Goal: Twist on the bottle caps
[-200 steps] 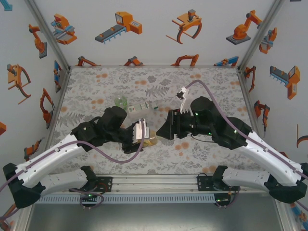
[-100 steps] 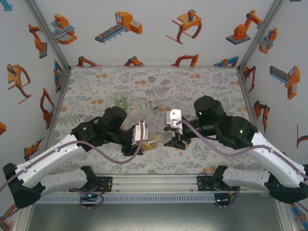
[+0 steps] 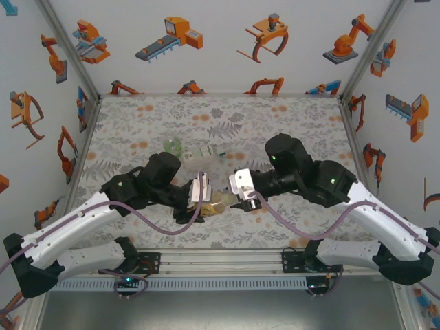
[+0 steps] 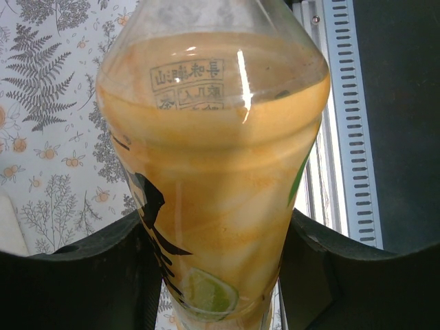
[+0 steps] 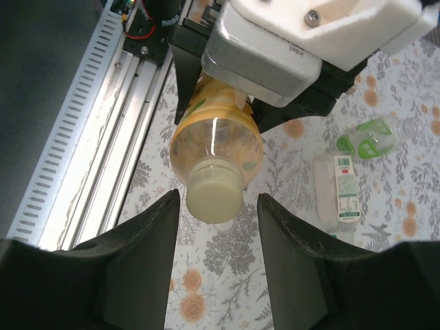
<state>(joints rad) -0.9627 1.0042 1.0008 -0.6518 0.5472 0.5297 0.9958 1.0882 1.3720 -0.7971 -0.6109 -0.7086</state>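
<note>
My left gripper [image 4: 216, 275] is shut on the amber bottle [image 4: 213, 172], its fingers pressed to both sides of the yellow-labelled body. The bottle [image 3: 218, 201] is held off the table, its neck pointing at my right gripper [image 3: 242, 199]. A pale cap [image 5: 214, 198] sits on that neck. My right gripper [image 5: 216, 227] is open, with its fingers [image 5: 148, 234] on either side of the cap and a gap on each side. The clear bottle [image 5: 337, 185] with its green-white label lies and the green bottle [image 5: 371, 135] stands on the table behind.
The two other bottles show in the top view as the green bottle [image 3: 172, 145] and the clear bottle [image 3: 203, 152], just beyond the left arm. A ribbed metal rail [image 5: 89, 124] runs along the table's near edge. Printed walls enclose the floral table [image 3: 295, 117].
My right gripper has turned at the wrist and moved toward the table's near edge, bringing its open fingers around the capped neck. My left gripper has kept hold of the amber bottle almost in place.
</note>
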